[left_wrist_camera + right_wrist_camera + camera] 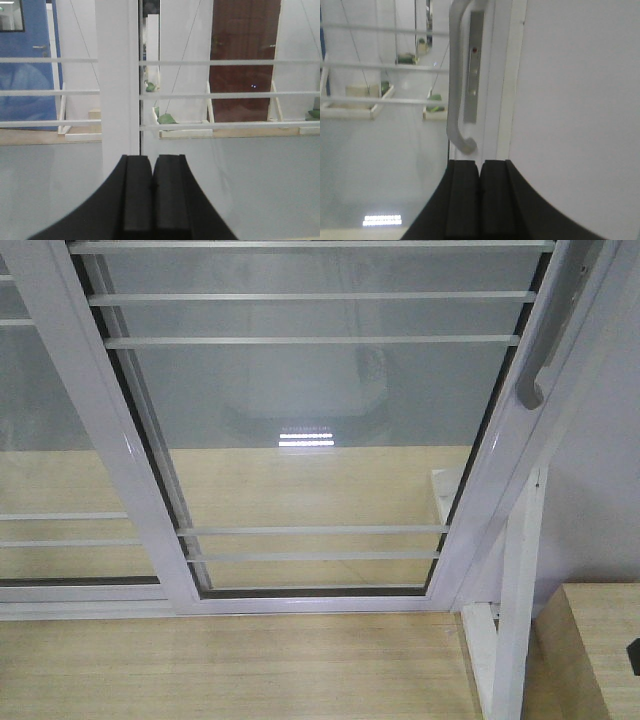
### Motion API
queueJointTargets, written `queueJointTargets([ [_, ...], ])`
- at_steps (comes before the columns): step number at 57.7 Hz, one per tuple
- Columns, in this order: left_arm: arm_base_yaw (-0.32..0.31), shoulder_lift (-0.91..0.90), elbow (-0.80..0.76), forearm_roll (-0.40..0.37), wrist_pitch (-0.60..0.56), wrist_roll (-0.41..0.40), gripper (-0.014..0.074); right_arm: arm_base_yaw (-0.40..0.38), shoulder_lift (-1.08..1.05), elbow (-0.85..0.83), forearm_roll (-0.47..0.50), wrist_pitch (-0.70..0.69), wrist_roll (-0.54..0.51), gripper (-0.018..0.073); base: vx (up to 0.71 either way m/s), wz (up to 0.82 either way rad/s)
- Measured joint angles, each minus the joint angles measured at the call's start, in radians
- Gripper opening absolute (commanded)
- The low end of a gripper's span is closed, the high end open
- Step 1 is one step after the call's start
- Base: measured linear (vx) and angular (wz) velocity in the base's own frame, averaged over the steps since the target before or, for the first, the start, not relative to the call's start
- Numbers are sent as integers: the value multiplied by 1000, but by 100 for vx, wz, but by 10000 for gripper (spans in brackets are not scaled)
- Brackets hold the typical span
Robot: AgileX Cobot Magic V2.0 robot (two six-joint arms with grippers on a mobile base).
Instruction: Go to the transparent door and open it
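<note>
Panels of glass before me are two: a barred panel [50, 440] at left, then the transparent door [310, 420], showing five thin bars [310, 298]. One grey handle [541, 368] runs on its right edge, beside one lock plate [472, 70] with a red dot. My left gripper [152, 165] and right gripper [480, 167] both have pads pressed together, holding nothing; the right sits well back from the handle.

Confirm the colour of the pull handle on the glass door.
Light grey pull handle, matching the grey lock plate beside it. It shows best in the right wrist view.
</note>
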Motion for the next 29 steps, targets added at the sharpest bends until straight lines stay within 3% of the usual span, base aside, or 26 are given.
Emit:
queueJointTargets([
  [5, 0, 0, -20, 0, -5, -1, -6, 0, 0, -5, 6, -29, 5, -8, 0, 0],
  [17, 0, 5, -204, 6, 6, 0, -6, 0, 26, -191, 7, 89, 9, -8, 0, 0],
  [29, 0, 179, -418, 8, 67, 0, -6, 0, 187, -413, 6, 114, -12, -8, 0, 0],
])
